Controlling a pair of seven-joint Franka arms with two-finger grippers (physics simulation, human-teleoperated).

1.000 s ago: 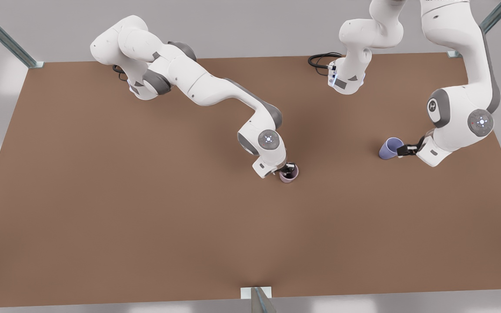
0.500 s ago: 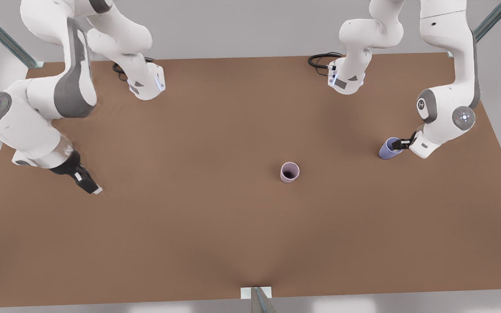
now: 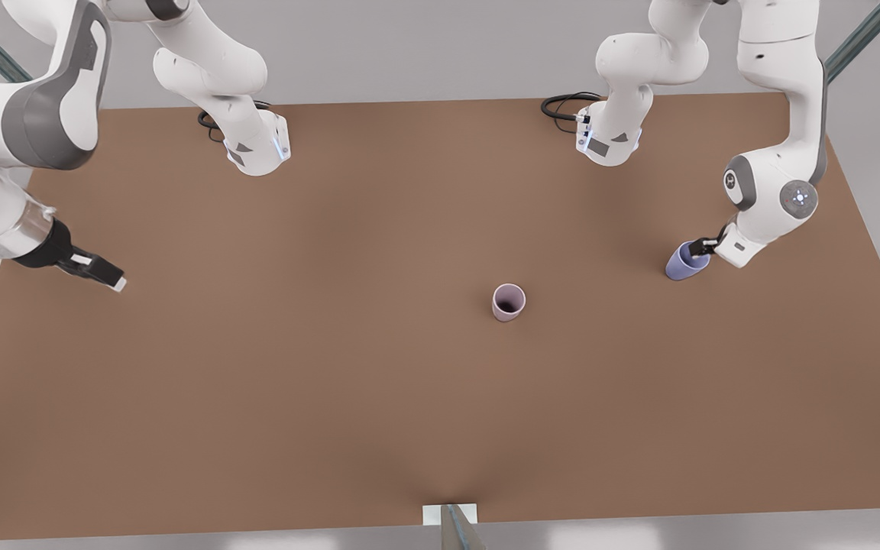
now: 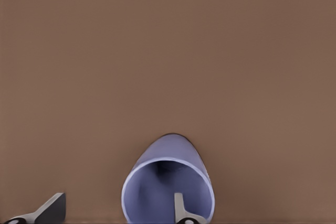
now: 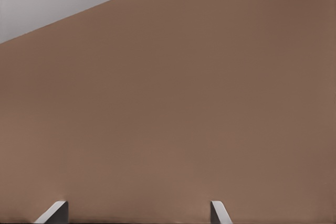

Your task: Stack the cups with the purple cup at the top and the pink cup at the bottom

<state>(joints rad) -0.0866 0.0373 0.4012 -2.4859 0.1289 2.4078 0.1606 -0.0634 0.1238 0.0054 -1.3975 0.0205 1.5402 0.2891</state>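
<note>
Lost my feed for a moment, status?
Left gripper open, jaws astride purple cup rim. Right gripper open, waiting far off. Pink cup upright, path clear.

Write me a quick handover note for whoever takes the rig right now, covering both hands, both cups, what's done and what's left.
Left hand: at the purple cup on the front view's right, open, one finger inside the rim and one outside, not yet closed.
Right hand: open, holding nothing, over the table at the front view's far left; it waits.
Pink cup: upright near the table's centre, free of both hands.
Done: pink cup stands ready as the base.
Left: close on the purple cup, lift it, carry it over and set it into the pink cup.
</note>
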